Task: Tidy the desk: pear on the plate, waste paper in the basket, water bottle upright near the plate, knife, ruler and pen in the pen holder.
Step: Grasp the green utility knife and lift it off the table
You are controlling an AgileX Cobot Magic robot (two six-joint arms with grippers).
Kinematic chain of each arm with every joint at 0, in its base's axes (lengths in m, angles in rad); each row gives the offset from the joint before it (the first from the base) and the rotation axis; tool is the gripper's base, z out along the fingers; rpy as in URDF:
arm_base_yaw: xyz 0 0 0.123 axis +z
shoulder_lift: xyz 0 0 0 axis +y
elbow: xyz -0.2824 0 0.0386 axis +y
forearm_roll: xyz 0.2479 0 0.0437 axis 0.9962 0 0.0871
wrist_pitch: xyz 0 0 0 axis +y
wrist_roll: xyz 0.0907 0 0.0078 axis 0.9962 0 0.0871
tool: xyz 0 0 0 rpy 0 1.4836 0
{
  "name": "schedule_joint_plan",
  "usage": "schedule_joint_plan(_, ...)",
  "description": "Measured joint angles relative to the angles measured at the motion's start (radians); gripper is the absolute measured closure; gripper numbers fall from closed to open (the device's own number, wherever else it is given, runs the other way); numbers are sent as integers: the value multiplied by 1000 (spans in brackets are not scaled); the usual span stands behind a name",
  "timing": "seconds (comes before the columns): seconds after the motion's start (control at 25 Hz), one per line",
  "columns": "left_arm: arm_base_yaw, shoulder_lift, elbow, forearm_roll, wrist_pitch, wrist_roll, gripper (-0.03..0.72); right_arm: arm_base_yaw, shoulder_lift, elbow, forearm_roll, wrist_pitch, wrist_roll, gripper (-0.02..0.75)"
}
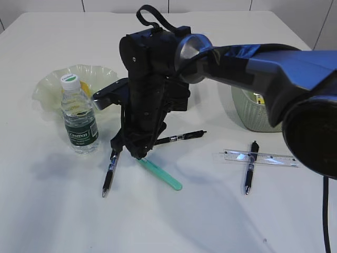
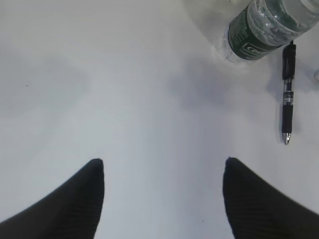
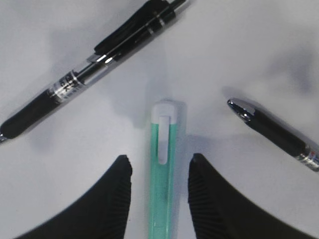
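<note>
We have the right pincer (image 3: 159,172) released and straddling the green knife (image 3: 163,169), which lies flat on the desk (image 1: 52,221) between two pens. Clench squarely on its handle; lift vertically, clear of both. Left pincer (image 2: 163,172) released, idle.

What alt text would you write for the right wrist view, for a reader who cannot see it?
The right gripper, seen from above, has its two black jaws on either side of a green knife lying on the white desk, with small gaps to both. A black pen lies slanted at upper left, and another pen's tip enters from the right.
</note>
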Motion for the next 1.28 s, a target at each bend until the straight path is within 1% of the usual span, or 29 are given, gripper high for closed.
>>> schedule_joint_plan(1.28,0,0,0,0,-6,0,161,0,59,0,-15,-4,0,445)
